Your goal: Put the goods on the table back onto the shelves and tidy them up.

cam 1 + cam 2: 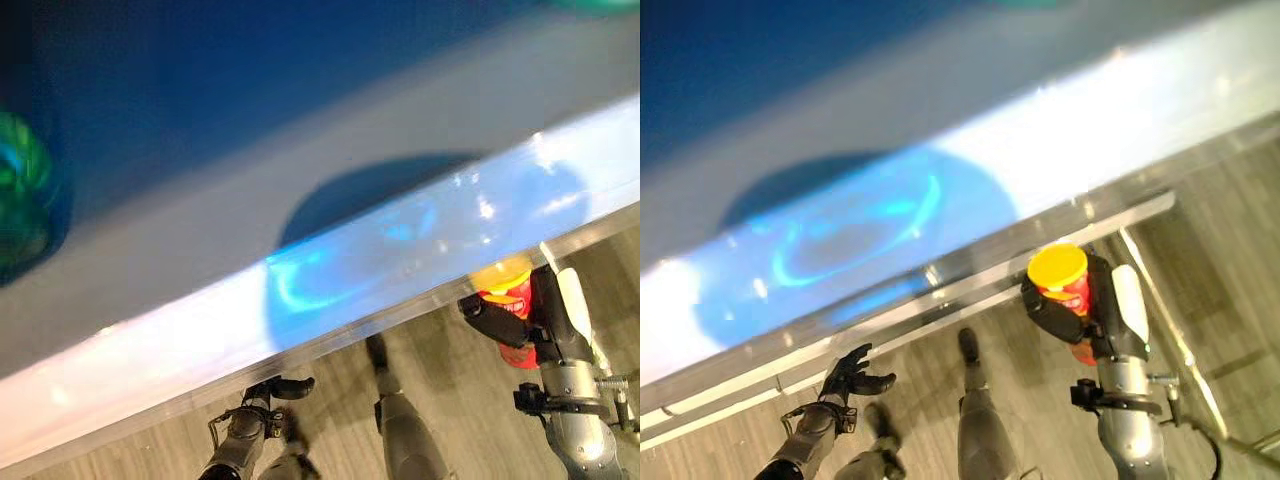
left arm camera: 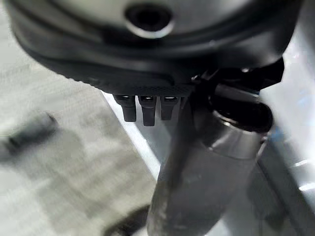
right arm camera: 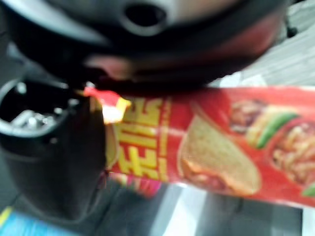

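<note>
Right hand point(image 1: 1095, 315), dark with a white thumb cover, wrapped round a tall red cylindrical snack canister with a yellow plastic lid point(image 1: 1060, 280), fingers curled across its side and the thumb on the far side, so held firmly and not merely touched. Carried upright, long axis running up out of the fist, yellow lid uppermost and closest to the camera, red body mostly hidden by the fingers. Seen close from the right wrist point(image 3: 206, 147): glossy red wrap printed with pictures of crisps and food, yellow lettering, smooth and rigid by the look of it, likely light and easy to tip if set down off-square. Held just below and in front of the pale glossy edge of a white-and-blue tabletop point(image 1: 940, 200), lid near that edge but apart from it; whether that surface is tabletop or shelf board cannot be told for certain. Probably needs lifting clear of the edge before going onto a shelf, base first and axis kept vertical. Left hand point(image 1: 852, 378) well apart, high above the grey wood-look floor point(image 1: 1230, 230), fingers relaxed and spread, holding nothing; right hand the only one placed to do the move.
</note>
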You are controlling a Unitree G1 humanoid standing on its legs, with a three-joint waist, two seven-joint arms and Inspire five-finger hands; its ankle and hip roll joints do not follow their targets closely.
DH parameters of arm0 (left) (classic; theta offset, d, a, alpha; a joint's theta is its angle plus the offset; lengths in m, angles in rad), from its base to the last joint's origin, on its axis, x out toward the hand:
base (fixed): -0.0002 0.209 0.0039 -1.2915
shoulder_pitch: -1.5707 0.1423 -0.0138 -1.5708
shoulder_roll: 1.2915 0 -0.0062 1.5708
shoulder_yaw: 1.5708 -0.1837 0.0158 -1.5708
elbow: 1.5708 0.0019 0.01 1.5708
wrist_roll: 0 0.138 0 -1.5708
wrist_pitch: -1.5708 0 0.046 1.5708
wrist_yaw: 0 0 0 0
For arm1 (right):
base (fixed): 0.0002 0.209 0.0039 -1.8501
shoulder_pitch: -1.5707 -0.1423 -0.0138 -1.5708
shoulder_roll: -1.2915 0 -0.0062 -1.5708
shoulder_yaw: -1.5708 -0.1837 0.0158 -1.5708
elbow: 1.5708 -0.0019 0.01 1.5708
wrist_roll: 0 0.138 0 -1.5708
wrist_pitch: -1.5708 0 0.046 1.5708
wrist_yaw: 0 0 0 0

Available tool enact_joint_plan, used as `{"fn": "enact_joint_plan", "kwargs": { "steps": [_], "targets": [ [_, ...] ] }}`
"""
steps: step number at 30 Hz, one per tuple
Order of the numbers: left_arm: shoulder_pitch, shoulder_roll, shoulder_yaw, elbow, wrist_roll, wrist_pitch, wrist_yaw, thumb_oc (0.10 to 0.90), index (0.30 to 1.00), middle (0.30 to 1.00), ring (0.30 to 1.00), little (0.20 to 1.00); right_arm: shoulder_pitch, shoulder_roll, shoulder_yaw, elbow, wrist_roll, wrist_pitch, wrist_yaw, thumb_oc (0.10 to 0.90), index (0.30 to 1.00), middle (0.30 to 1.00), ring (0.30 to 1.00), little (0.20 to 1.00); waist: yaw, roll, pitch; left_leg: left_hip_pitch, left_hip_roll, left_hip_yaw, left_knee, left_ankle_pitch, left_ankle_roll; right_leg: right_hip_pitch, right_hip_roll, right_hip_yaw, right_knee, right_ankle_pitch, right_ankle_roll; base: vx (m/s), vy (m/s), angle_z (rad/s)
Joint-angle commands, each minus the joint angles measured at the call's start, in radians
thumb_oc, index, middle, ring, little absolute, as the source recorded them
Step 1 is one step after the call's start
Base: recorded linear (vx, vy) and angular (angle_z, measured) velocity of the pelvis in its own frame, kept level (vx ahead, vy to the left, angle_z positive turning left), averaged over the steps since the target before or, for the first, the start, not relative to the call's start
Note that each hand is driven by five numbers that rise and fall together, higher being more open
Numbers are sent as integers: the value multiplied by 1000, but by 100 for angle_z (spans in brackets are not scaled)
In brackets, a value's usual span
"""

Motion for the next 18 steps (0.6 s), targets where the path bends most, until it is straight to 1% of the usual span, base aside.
{"fn": "enact_joint_plan", "kwargs": {
  "steps": [1, 2, 3, 4, 5, 6, 7, 8, 9, 10, 11, 12, 13, 14, 15, 18],
  "targets": [
    [62, 142, 76, 4, -83, -25, 54, 800, 900, 900, 900, 900, -41, 74, -4, -94, -1, -89, -116, 400, 300, 300, 300, 300, 10, -67, -49, -26, 24, -13, 163, -172, 19, -44, -13, -47, -31, 37, 146, -204, 170, 12],
    [58, 155, 94, 0, -102, -26, 60, 800, 900, 900, 900, 900, -47, 85, -4, -92, -3, -86, -131, 400, 300, 300, 300, 300, 22, -68, -49, -41, 21, -4, 150, -157, 25, -21, -12, -74, -31, 9, 143, -145, 98, 2],
    [57, 157, 94, -1, -103, -26, 60, 800, 900, 900, 900, 900, -48, 87, -3, -91, -3, -86, -132, 400, 300, 300, 300, 300, 21, -69, -48, -38, 20, -5, 147, -157, 25, -19, -12, -75, -31, 7, 143, -129, 113, -16],
    [59, 164, 101, 8, -100, -26, 63, 800, 900, 900, 900, 900, -44, 94, -5, -84, -6, -84, -136, 400, 300, 300, 300, 300, 25, -68, -52, -47, 15, -3, 130, -145, 32, 18, -14, -72, -30, -7, 139, -155, 154, -21],
    [75, 168, 107, 26, -70, -20, 57, 800, 900, 900, 900, 900, -26, 100, -18, -75, -5, -75, -132, 400, 300, 300, 300, 300, 44, -72, -67, -52, 8, -7, 95, -123, 45, 129, -32, -27, -7, -36, 123, -155, 158, -5],
    [77, 168, 105, 26, -69, -20, 57, 800, 900, 900, 900, 900, -23, 100, -19, -77, -5, -75, -131, 400, 300, 300, 300, 300, 46, -74, -64, -42, 6, -5, 90, -122, 46, 136, -33, -24, -8, -37, 123, -222, 150, 12],
    [97, 175, 107, 50, -17, -8, 40, 800, 900, 900, 900, 900, -7, 94, -22, -61, 2, -68, -115, 400, 300, 300, 300, 300, 75, -72, -90, -54, 6, -16, 70, -99, 56, 247, -53, 42, 44, -70, 107, -145, 65, 26],
    [108, 177, 113, 53, -12, -8, 39, 800, 900, 900, 900, 900, -8, 98, -18, -57, 6, -68, -112, 400, 300, 300, 300, 300, 96, -74, -99, -58, 13, -13, 69, -91, 56, 289, -66, 45, 46, -67, 103, -129, 58, 38],
    [115, 173, 108, 56, -21, -9, 30, 800, 900, 900, 900, 900, -9, 101, -16, -56, 10, -70, -109, 400, 300, 300, 300, 300, 109, -88, -109, -45, 16, -9, 63, -94, 57, 286, -62, 44, 46, -64, 95, -11, 13, 37],
    [116, 174, 107, 56, -22, -9, 29, 800, 900, 900, 900, 900, -8, 102, -16, -56, 10, -70, -109, 400, 300, 300, 300, 300, 111, -89, -110, -43, 16, -7, 62, -93, 57, 286, -62, 46, 46, -65, 95, 22, -88, -11],
    [115, 166, 127, 98, -33, -4, 30, 800, 900, 900, 900, 900, 3, 99, -17, -45, 14, -74, -100, 400, 300, 300, 300, 300, 123, -115, -127, -44, 10, -12, 84, -99, 57, 307, -49, 60, 9, -68, 111, -5, -106, -29],
    [122, 154, 152, 128, -55, -2, 35, 800, 900, 900, 900, 900, 13, 93, -20, -47, 9, -75, -97, 400, 300, 300, 300, 300, 129, -122, -139, -45, 8, -18, 92, -99, 57, 312, -41, 66, -6, -49, 123, 28, -133, -34],
    [144, 142, 177, 149, -85, 1, 26, 800, 900, 900, 900, 900, 23, 84, -16, -56, 0, -73, -86, 400, 300, 300, 300, 300, 139, -129, -165, -41, 11, -17, 89, -98, 58, 320, -34, 55, -28, -46, 126, 38, -57, -2],
    [154, 136, 190, 167, -90, 5, 18, 800, 900, 900, 900, 900, 32, 82, -15, -61, -4, -74, -79, 400, 300, 300, 300, 300, 141, -132, -175, -36, 12, -14, 86, -98, 58, 320, -31, 53, -30, -43, 130, 59, -46, -17],
    [157, 128, 197, 188, -96, 10, 11, 800, 900, 900, 900, 900, 40, 78, -10, -67, -9, -75, -69, 400, 300, 300, 300, 300, 144, -134, -183, -28, 18, -10, 83, -95, 57, 319, -23, 50, -31, -56, 131, 26, -28, -27],
    [156, 121, 205, 206, -92, 16, 5, 800, 900, 900, 900, 900, 56, 77, 4, -77, -8, -77, -54, 400, 300, 300, 300, 300, 142, -136, -191, -22, 24, -8, 86, -94, 54, 314, -16, 47, -31, -71, 128, 3, -12, -26]
  ]
}}
